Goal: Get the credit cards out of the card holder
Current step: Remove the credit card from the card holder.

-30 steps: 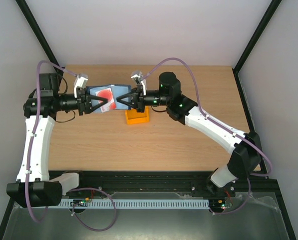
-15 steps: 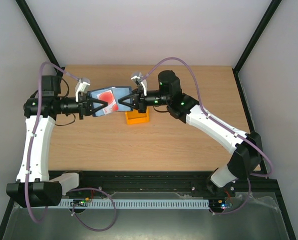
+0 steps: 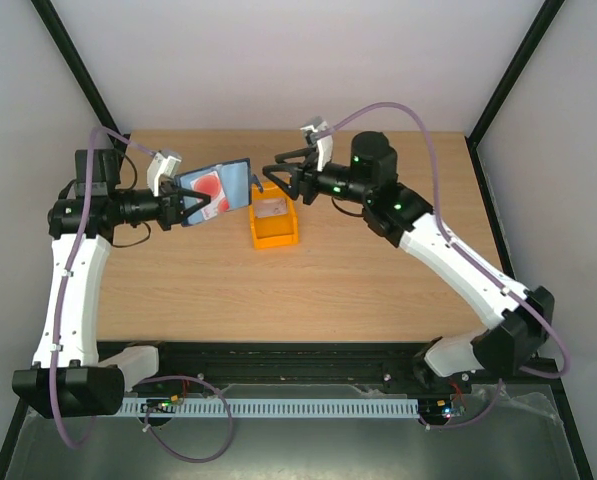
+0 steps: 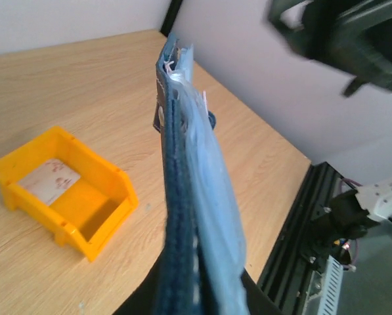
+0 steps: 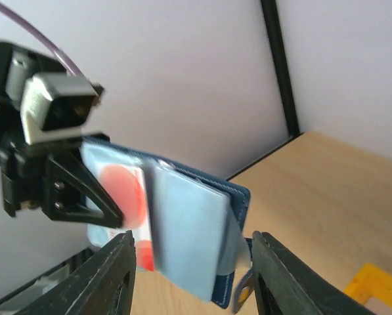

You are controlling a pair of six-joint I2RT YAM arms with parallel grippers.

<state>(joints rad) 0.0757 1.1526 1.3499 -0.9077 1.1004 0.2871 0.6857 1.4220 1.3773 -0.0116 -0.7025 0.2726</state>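
Your left gripper (image 3: pixel 190 203) clamps one end of the dark navy folding card holder (image 3: pixel 230 185), held aloft beside the orange plastic bin (image 3: pixel 275 240), its long axis pointing at your right gripper (image 3: pixel 271 174), which is half open and empty. The holder's face shows a white, red-spotted card (image 3: pixel 209 188) (print too small to read).

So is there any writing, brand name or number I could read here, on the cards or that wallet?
No text in these views can be read.
The white card in the card holder: only two red round spots, no words legible.
The second card in the orange bin: faint reddish marks, too blurred to read.
The card holder itself: no label visible.
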